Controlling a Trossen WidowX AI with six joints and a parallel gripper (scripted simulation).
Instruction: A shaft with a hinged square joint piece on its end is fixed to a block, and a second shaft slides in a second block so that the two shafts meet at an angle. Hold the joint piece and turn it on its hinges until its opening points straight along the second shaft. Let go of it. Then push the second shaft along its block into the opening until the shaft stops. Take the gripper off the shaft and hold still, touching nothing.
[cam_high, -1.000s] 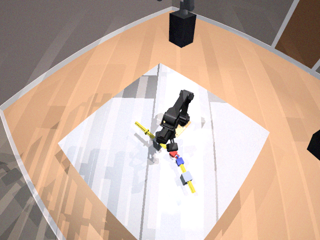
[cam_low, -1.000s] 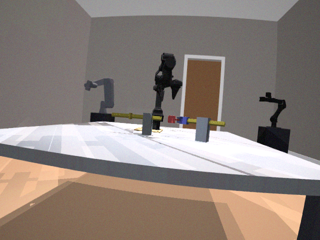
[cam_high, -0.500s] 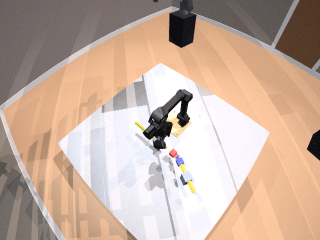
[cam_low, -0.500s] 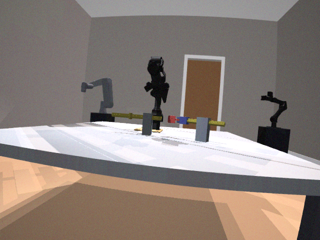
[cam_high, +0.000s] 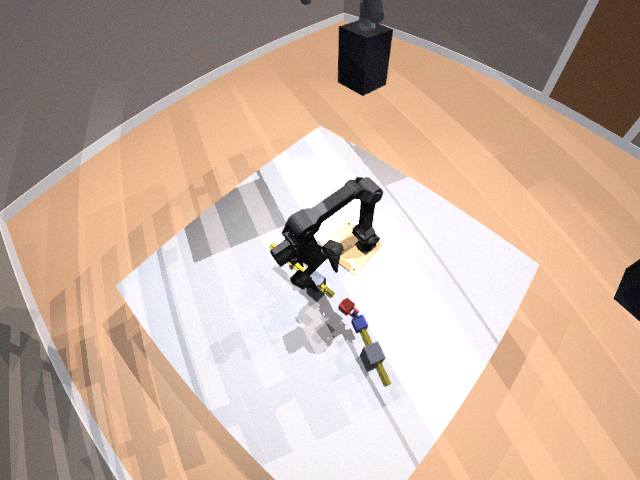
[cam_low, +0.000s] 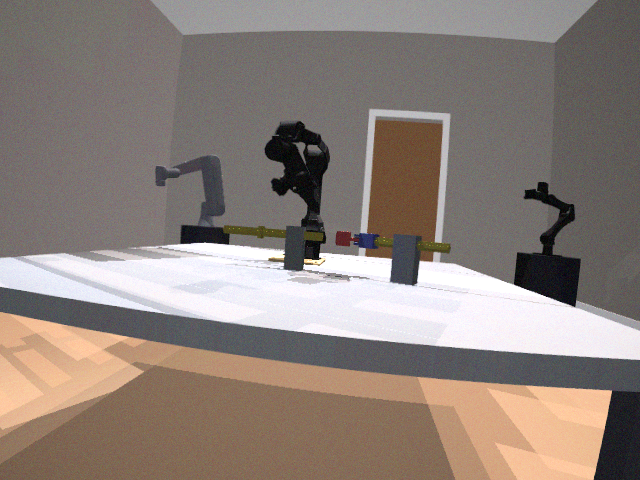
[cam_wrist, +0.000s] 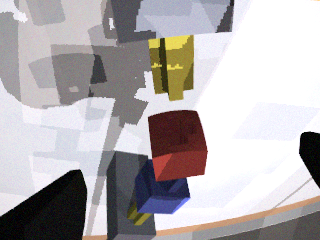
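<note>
The red square joint piece (cam_high: 346, 305) (cam_low: 343, 238) (cam_wrist: 177, 135) is hinged to a blue part (cam_high: 359, 323) (cam_low: 367, 240) (cam_wrist: 162, 195) on the first yellow shaft (cam_high: 382, 373) (cam_low: 439, 246), which is held in a grey block (cam_high: 373, 355) (cam_low: 405, 258) (cam_wrist: 122, 190). The red piece faces the end of the second yellow shaft (cam_high: 326, 290) (cam_low: 245, 230) (cam_wrist: 182, 75), roughly in line with it, with a gap between. That shaft passes through the second grey block (cam_low: 294, 253) (cam_wrist: 185, 15). My gripper (cam_high: 325, 273) (cam_wrist: 198, 163) is open and empty, above the second block's area.
The second shaft has a yellow collar (cam_low: 261, 231) on its far part. The arm stands on a wooden base plate (cam_high: 356, 262) (cam_low: 281, 259) behind the shafts. Other arms stand on black pedestals (cam_high: 364, 59) (cam_low: 547, 276) beyond the white table (cam_high: 320, 413).
</note>
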